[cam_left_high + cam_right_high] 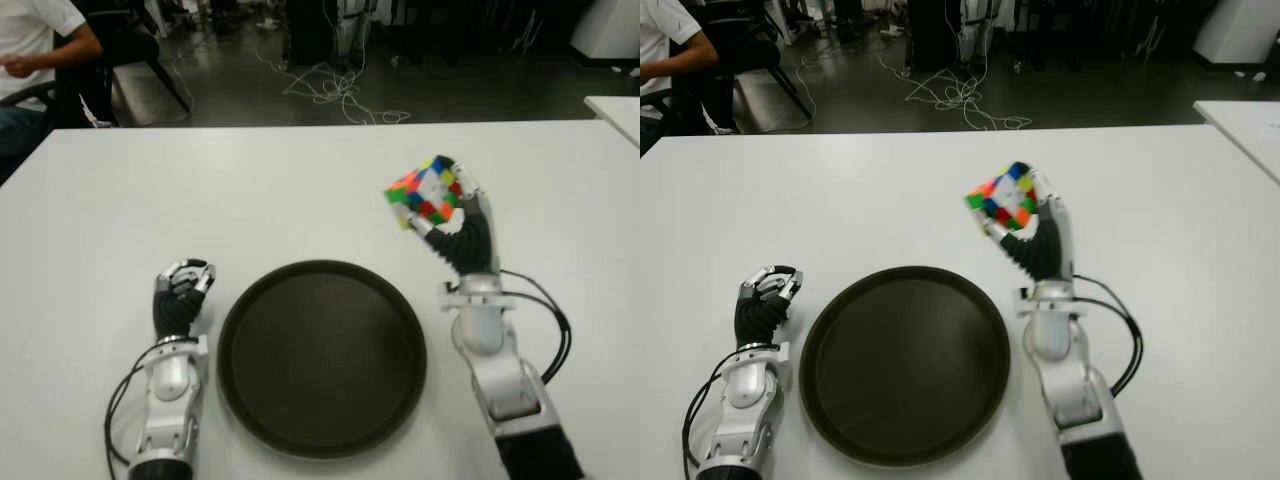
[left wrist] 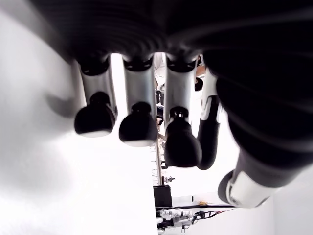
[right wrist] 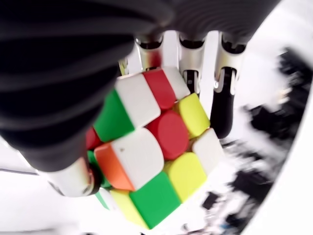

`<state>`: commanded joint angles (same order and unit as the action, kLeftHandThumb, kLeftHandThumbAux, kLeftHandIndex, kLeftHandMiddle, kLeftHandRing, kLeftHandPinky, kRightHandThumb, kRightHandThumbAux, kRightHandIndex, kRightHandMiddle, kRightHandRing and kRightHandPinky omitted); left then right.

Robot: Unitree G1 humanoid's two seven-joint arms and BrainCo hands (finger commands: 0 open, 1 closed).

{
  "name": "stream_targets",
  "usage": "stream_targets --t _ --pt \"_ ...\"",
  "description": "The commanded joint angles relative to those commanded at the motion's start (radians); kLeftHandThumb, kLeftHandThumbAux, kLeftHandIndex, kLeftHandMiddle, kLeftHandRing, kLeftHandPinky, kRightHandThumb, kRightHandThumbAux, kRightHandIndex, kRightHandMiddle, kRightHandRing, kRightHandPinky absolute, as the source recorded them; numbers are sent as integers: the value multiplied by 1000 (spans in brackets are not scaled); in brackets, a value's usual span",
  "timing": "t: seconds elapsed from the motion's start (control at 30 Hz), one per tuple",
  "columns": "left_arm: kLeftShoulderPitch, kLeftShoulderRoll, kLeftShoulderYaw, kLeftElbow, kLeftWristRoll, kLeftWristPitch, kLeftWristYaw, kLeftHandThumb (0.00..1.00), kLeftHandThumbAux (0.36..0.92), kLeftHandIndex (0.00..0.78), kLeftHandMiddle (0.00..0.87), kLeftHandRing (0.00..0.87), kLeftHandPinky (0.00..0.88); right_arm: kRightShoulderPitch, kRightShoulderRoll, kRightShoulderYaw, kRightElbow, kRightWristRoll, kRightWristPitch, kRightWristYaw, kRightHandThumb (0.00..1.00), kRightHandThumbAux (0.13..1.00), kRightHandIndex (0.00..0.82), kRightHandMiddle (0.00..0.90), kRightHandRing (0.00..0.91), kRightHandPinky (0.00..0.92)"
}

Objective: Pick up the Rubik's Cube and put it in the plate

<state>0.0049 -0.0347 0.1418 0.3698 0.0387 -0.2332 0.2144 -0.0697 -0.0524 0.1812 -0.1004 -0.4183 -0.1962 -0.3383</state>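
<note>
While clamped in the right hand (image 1: 452, 215) — Rubik's Cube (image 1: 424, 192) tilted, beyond the plate's (image 1: 322, 357) rim; left hand (image 1: 180, 297) curled, empty.

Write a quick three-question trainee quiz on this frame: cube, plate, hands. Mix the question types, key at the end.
1. True or false: the Rubik's Cube lies in the plate.
2. Which hand holds the cube? A) left hand B) right hand C) neither
3. Fill in: the left hand shows beside the plate on its ___ side, holding nothing.

Key:
1. False. The cube is held up above the table, beyond the plate's far right rim.
2. B. The right hand has its fingers closed around it.
3. Left. Its fingers are curled.
</note>
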Motion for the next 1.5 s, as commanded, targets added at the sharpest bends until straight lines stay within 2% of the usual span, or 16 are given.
stream_targets --t 0.23,0.43,0.5,0.6,0.77,0.83,0.97,1.13,1.37,1.5 --pt "3 1 -5 -4 2 6 -1 716 700 445 819 832 824 -10 -21 20 31 58 -105 92 691 722 440 827 840 841" --pt "2 0 -7 0 3 -3 1 716 700 445 821 836 829 -8 -45 51 56 50 -126 177 685 726 438 814 835 828" --pt "2 -1 -6 2 3 -9 2 716 700 445 822 837 829 -3 -52 68 40 5 -84 197 683 727 438 809 832 821" --pt "1 -1 -3 8 0 -13 2 716 700 445 822 837 828 1 -44 100 29 -35 -45 220 681 729 436 799 824 812" --pt "1 -5 -2 4 -6 -6 2 716 700 445 821 834 822 -8 -42 120 37 -32 -24 266 681 731 437 795 819 813" --pt "2 -8 0 -1 -8 2 4 716 700 445 820 835 826 -28 -43 134 57 -37 -7 296 682 732 437 798 818 812" --pt "5 -13 1 -12 -11 17 8 717 699 445 819 837 832 -35 -86 163 13 -61 85 423 683 734 437 803 821 814" --pt "12 -20 -2 -36 -8 38 17 717 699 445 814 836 833 -63 -129 205 -31 -145 164 520 683 735 437 820 836 827" --pt "17 -27 0 -55 -10 51 24 718 699 445 801 829 827 -75 -168 245 -76 -224 243 613 683 735 436 799 807 786" --pt "17 -26 -1 -53 -9 46 20 718 699 445 797 825 823 -82 -179 257 -83 -250 265 640 682 735 435 784 793 777"
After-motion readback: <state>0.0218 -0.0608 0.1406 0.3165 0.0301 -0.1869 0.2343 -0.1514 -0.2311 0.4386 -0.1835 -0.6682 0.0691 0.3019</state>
